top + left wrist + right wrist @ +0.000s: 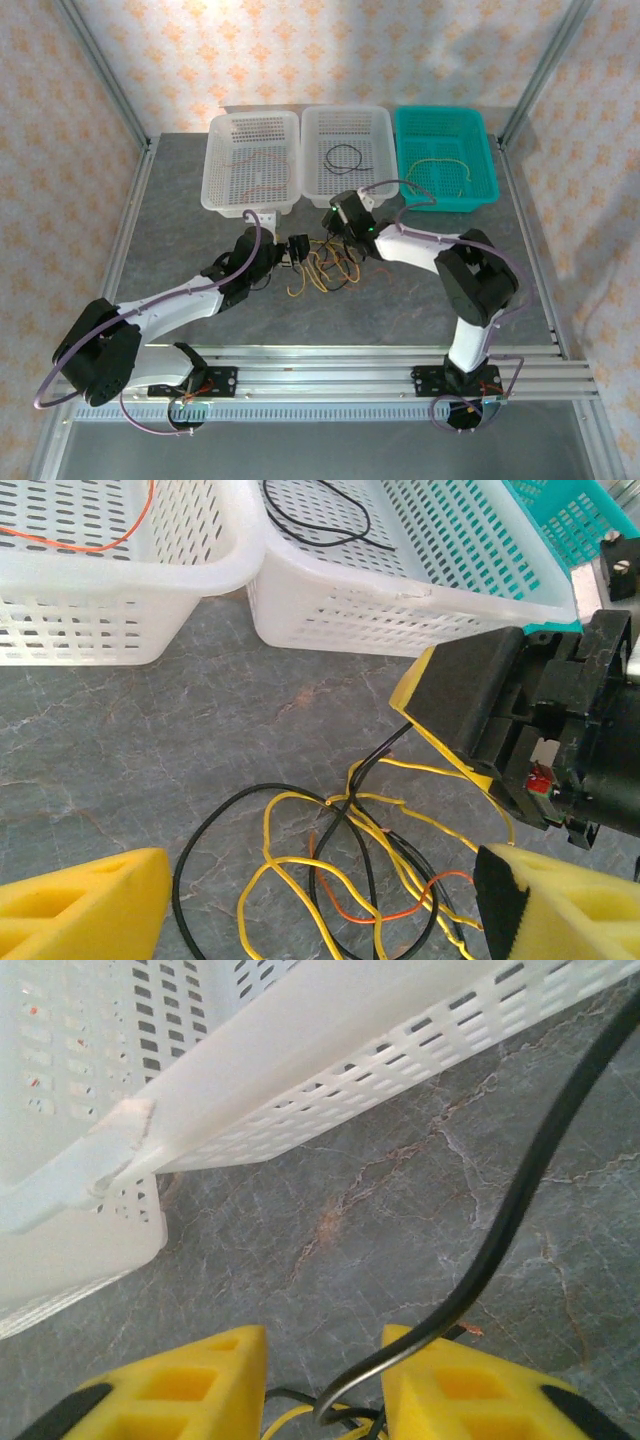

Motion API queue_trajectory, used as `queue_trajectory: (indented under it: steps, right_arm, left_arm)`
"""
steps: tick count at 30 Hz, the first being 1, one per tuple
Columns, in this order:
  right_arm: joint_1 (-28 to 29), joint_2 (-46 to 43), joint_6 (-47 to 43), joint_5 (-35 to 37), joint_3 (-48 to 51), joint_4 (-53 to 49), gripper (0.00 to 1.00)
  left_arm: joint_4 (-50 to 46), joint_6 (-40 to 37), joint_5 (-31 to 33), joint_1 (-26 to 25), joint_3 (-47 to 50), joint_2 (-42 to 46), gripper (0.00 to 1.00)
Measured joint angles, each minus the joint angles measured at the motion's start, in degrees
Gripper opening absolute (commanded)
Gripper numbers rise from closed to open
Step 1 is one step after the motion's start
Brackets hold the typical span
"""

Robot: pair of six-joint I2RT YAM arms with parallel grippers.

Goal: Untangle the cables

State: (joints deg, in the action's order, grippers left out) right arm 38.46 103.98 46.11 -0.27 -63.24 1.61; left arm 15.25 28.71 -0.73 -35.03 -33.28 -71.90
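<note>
We see the cables (325,270) lying in a loose yellow, black and reddish tangle on the worktop (180,230), in front of the middle white basket (345,188) and between the two tools. Our left tool (322,880) hangs over the tangle with its fingers spread wide, gripping nothing. The right tool (325,1350) sits at the tangle's far edge with a black cable (520,1190) running up through its narrowly parted fingers, and we cannot tell whether it is pinched.

Top cam looks down from behind; both wrist cams sit low and close, sharing cables (325,268) and white basket (400,620).
</note>
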Motion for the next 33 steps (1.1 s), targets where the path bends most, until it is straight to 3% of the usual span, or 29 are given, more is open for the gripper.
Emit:
queue_trajectory:
  steps: [11,17,33]
  right_arm:
    - [0.0,0.0,-1.0,0.5,-0.1,1.2,0.00]
    - [0.0,-3.3,-1.6,0.2,1.4,1.5,0.00]
    - [0.0,-24.1,-2.4,-0.2,9.7,2.9,0.00]
  left_arm:
    - [0.9,1.5,1.0,-1.4,0.0,-0.2,0.81]
    - [2.8,2.4,1.2,-2.5,0.0,-3.5,0.81]
    - [6.3,3.0,-0.6,-3.0,-0.6,-10.6,0.81]
